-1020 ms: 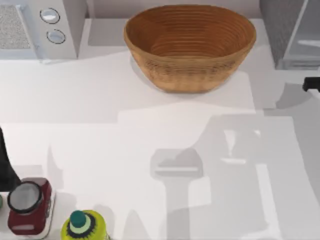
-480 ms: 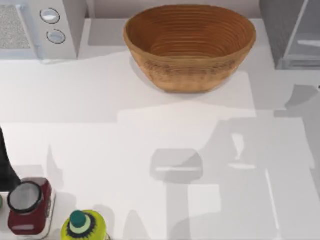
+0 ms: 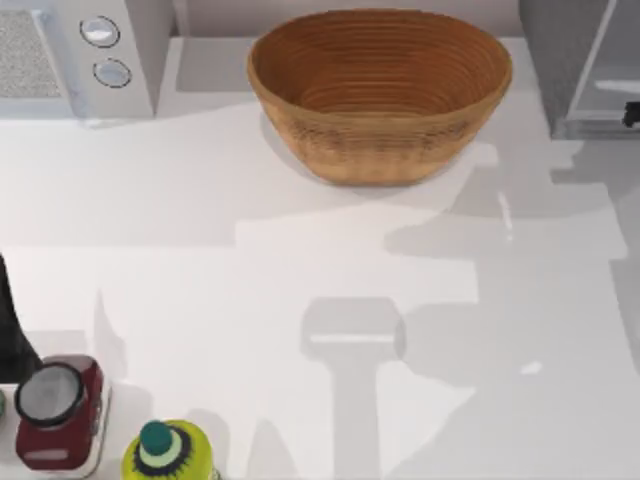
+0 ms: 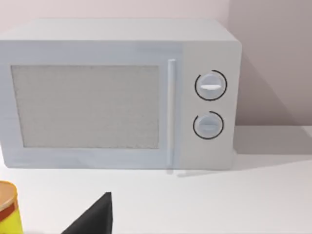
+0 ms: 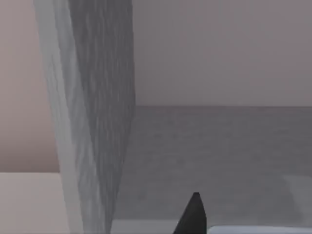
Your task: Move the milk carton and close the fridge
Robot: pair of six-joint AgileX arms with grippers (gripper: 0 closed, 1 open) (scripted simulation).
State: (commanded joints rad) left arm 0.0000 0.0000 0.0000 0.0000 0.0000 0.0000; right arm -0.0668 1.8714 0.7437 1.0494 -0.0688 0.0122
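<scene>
The fridge (image 3: 580, 70) stands at the table's back right corner, a grey box with a pale door panel (image 3: 612, 85). A dark part of my right gripper (image 3: 632, 115) shows at the right edge, just in front of the fridge. The right wrist view looks closely at a grey textured wall of the fridge (image 5: 97, 112). The milk carton is out of view. My left arm (image 3: 10, 335) is parked at the left edge, its wrist camera facing the microwave (image 4: 117, 92).
A grey microwave (image 3: 80, 55) with two knobs stands at the back left. A wicker basket (image 3: 380, 90) sits at the back middle. At the front left are a red container with a round grey lid (image 3: 55, 410) and a yellow-green bottle (image 3: 168, 452).
My right gripper has moved from the right edge farther back, up to the fridge's front. Its shadows on the table shifted towards the back. The left arm has not moved.
</scene>
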